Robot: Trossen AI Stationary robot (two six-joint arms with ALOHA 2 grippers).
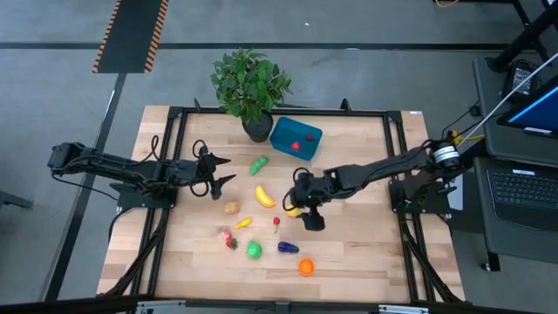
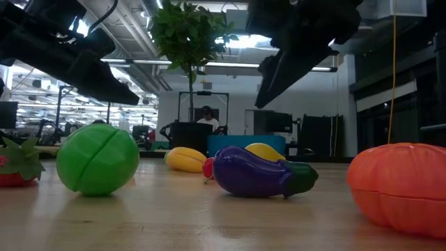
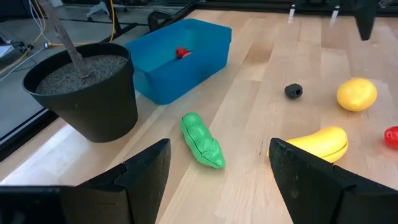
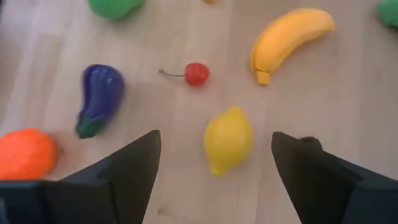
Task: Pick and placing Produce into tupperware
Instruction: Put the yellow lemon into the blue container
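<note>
here your right gripper [image 4: 214,171] hovers, fingers apart, over the lemon [image 4: 228,139] beside the banana [image 4: 287,38]; likely light, rigid, slick plastic, so pinch its widest middle.

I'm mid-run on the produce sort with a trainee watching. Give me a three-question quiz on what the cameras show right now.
1. True or false: the teal tupperware already holds a red piece.
2. Which piece lies between the open fingers of the right tool in its wrist view?
A. banana
B. lemon
C. eggplant
3. Fill in: the left tool, also open, faces a green ____ lying near the plant pot.

Key: 1 true. 2 B. 3 pea pod.
</note>
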